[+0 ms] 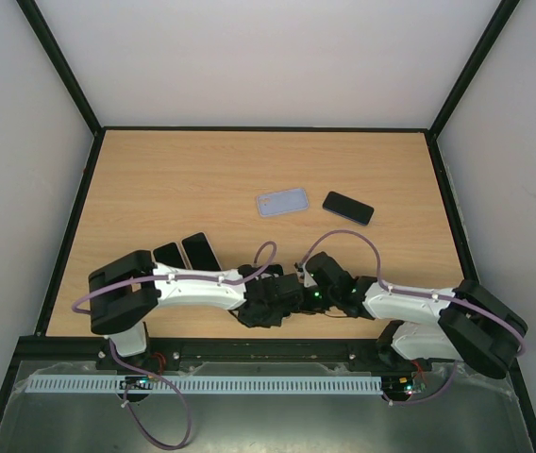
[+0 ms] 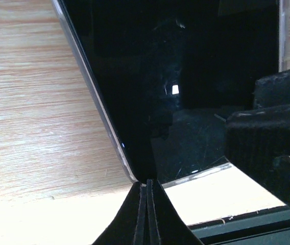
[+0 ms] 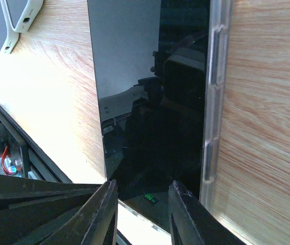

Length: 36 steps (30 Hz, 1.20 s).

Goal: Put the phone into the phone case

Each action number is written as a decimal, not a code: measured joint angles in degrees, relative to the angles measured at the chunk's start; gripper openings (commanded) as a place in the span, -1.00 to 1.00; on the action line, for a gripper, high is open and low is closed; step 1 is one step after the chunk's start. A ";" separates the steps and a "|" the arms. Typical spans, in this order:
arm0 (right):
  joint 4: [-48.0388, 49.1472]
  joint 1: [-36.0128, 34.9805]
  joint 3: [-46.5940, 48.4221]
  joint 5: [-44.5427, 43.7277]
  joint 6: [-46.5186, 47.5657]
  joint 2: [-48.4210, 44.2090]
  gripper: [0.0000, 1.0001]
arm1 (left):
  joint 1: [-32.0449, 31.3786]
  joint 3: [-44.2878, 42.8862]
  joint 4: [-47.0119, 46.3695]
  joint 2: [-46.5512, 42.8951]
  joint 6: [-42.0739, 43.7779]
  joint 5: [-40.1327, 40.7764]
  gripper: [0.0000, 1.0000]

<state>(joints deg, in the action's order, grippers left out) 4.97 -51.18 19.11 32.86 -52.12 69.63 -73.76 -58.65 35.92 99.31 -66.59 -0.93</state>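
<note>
- Top view: the left pincer (image 1: 270, 307) and the right pincer (image 1: 311, 283) are brought together at the near middle of the table (image 1: 155, 179). The fingertips and whatever lies under them are hidden by the dark wrist bodies. A pale blue case (image 1: 282, 203) and a black spare phone (image 1: 347, 208) are seen well beyond the pincers, just beside each other. Two dark handsets (image 1: 186, 253) are laid beside the left arm.
- Left wrist view: the left pincer (image 2: 146, 217) is pressed fully shut, with nothing clamped between its fingers. Its tip is set right at the near corner of the phone (image 2: 186, 76). A strip of clear case (image 2: 201, 176) is seen along the phone's near end. The right pincer's black body is seen to the right.
- Right wrist view: the right pincer (image 3: 144, 214) is held partly open over the near end of the phone (image 3: 150, 127), whose glass is seen in the gap. No grip can be made out. The clear case (image 3: 216, 102) is seen running along the phone's right side, touching it.
</note>
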 measured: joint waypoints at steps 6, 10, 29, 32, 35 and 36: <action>0.31 -0.24 0.00 -0.04 -0.02 0.13 -0.43 | 0.07 -0.72 0.55 0.15 0.90 -0.74 -0.81; -1.66 -0.24 0.04 -1.81 0.55 -1.44 -0.42 | 1.05 -0.33 0.00 -0.94 1.16 -0.92 -0.63; -10.69 6.40 7.21 -6.23 8.46 1.11 -0.42 | 20.57 1.33 -4.22 -6.58 14.58 0.22 -0.58; -10.47 6.80 7.76 -5.57 8.94 3.23 -0.43 | 22.40 0.79 -5.60 -4.26 17.14 -0.68 -0.67; -10.29 6.93 8.59 -4.68 9.35 5.25 -0.43 | 23.52 -0.13 -6.78 -1.97 18.80 -1.44 -0.69; -10.16 6.93 8.85 -4.44 9.44 5.84 -0.43 | 23.85 -0.50 -6.99 -1.27 19.41 -1.64 -0.70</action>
<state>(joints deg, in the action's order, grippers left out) -5.19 -44.25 27.97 28.42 -42.68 75.46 -49.91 -59.16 28.93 98.04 -47.18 -2.57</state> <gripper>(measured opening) 0.287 0.159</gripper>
